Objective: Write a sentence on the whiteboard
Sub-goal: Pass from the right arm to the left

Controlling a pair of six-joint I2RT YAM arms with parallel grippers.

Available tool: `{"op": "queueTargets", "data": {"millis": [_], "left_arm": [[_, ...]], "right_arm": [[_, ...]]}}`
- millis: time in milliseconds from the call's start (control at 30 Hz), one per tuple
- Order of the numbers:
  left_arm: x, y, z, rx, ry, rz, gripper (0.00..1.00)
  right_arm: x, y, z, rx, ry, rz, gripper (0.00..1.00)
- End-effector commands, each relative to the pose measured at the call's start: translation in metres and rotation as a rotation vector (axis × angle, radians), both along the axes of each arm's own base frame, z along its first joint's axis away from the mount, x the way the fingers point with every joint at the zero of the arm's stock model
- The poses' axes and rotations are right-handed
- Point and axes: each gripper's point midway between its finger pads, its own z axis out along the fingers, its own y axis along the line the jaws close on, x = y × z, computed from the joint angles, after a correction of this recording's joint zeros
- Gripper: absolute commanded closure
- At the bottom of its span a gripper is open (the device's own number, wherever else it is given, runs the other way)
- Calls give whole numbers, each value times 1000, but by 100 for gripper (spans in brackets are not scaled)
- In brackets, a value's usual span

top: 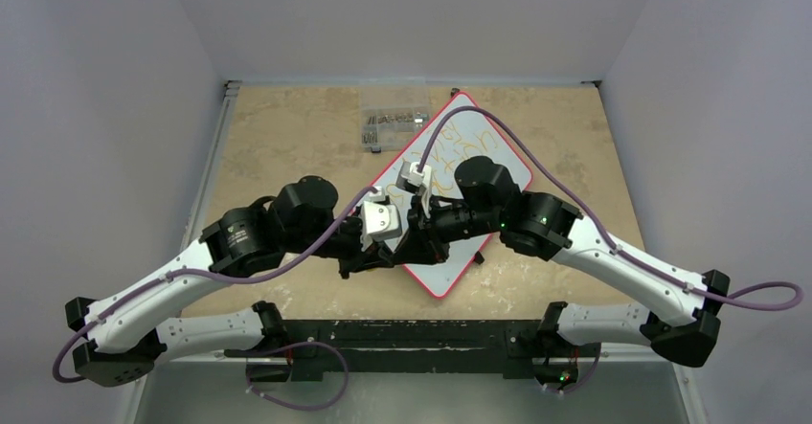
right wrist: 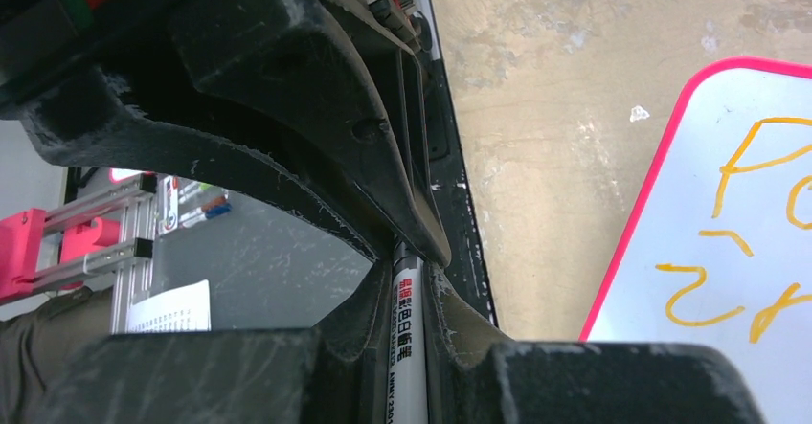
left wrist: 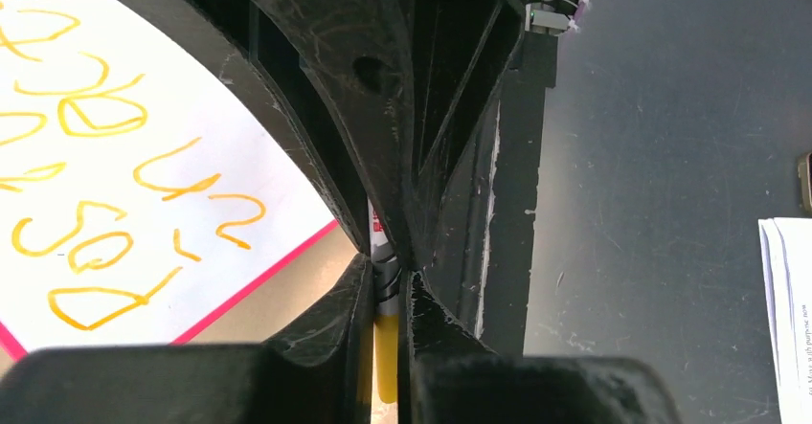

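**Left claw** [left wrist: 386, 323]: closed tight on the yellow end of a slim, white-barrelled marker [left wrist: 385, 362], which is pinched between both fingers.

**Right claw** [right wrist: 407, 321]: also closed, gripping the same marker by its white printed barrel. The two claws meet nose to nose, each holding one end. The writing tip is hidden, so it cannot be told whether the marker is capped.

**Step in hand (judged):** a two-claw handling of the marker, not a writing stroke. This could be pulling off or pressing on the yellow end, or a hand-over. Two lines of lettering are already on the board, and a hand-over from the right claw to the left seems the likelier. The next move calls for the right claw to open and let go, while the left claw keeps the marker.

**Board:** the large, glossy whiteboard with a thin red-pink frame [top: 448, 269] lies askew on the tan desk [top: 287, 137]. Its near corner is under the meeting claws and most of it lies beyond them.

**Sentence:** the orange-yellow handwritten sentence [top: 469, 142] covers the board's far part. It lies left of the left claw and right of the right claw in their own wrist views.
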Motion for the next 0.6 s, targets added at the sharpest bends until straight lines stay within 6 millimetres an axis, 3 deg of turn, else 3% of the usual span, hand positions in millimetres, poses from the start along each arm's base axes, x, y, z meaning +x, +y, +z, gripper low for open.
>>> {"op": "queueTargets", "data": {"millis": [0, 100, 133, 167, 233, 333, 467, 567], "left_arm": [[7, -9, 2, -34, -23, 0, 100], [9, -8, 1, -44, -29, 15, 100], [10, -8, 1, -49, -33, 23, 100], [12, -8, 1, -53, -35, 32, 100], [14, -8, 1, -62, -35, 47, 100], [17, -9, -1, -62, -29, 61, 100], [18, -8, -3, -57, -26, 74, 100], [20, -7, -3, -64, -25, 94, 100]], "right_arm": [[-8, 0, 27, 94, -50, 43, 100], [-7, -2, 26, 85, -52, 36, 100], [-7, -2, 25, 81, -50, 33, 92], [-7, -3, 24, 80, -49, 32, 75], [-6, -4, 23, 79, -51, 26, 52], [-2, -6, 21, 68, -59, -7, 32], [6, -12, 20, 55, -81, -68, 21], [18, -17, 19, 39, -102, -142, 18]]}}
